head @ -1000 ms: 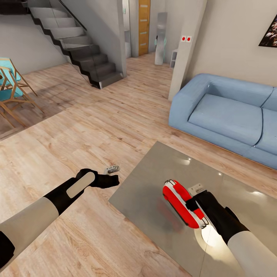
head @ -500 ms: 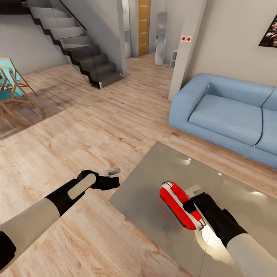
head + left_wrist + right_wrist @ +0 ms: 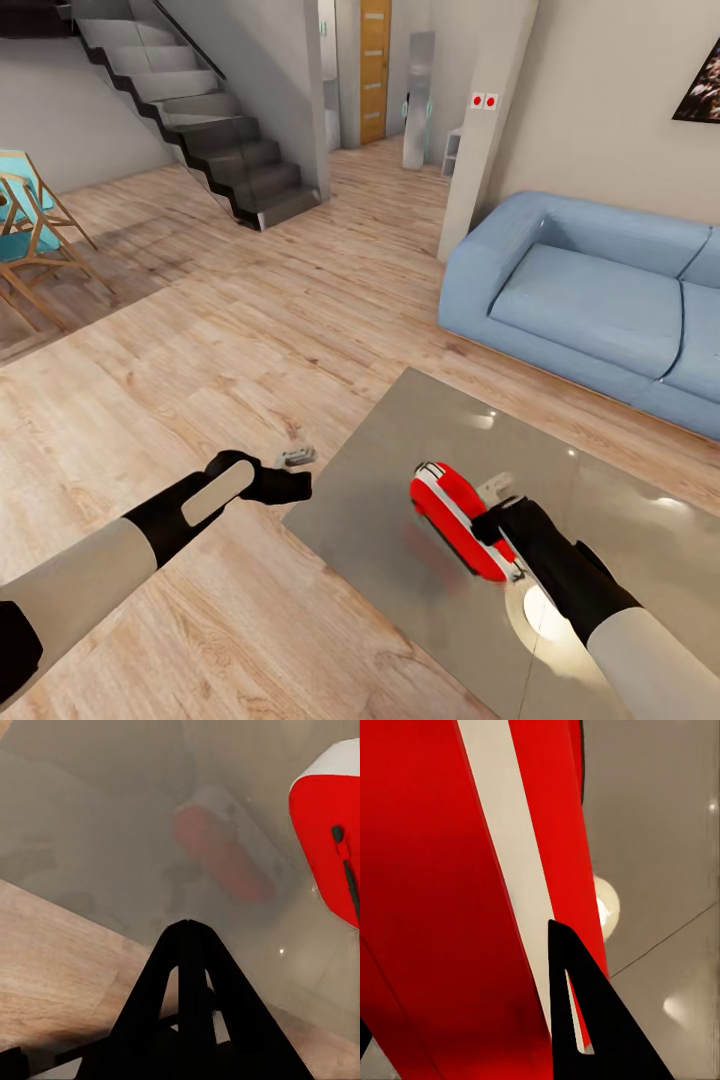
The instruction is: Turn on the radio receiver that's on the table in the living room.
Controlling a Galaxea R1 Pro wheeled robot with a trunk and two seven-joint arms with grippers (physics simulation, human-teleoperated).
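Observation:
The red radio receiver (image 3: 452, 512) with white trim bands lies tilted just above the glossy grey-beige table (image 3: 400, 440), its reflection showing below it. My right gripper (image 3: 490, 528) is shut on the radio's near end. In the right wrist view the red body (image 3: 427, 907) and a white band sit against one dark finger (image 3: 577, 1020). My left gripper (image 3: 298, 487) is shut and holds nothing, hovering over the wood floor beside the table's left corner. In the left wrist view its joined fingertips (image 3: 187, 937) point at the table edge, with the radio (image 3: 326, 847) beyond.
A blue sofa (image 3: 590, 300) stands behind the table against the beige wall. A staircase (image 3: 200, 130) rises at the back left, and a wooden chair (image 3: 30, 240) stands at the far left. Light plank floor (image 3: 250, 330) spreads between them.
My right gripper has moved left with the radio. The left gripper has sunk slightly.

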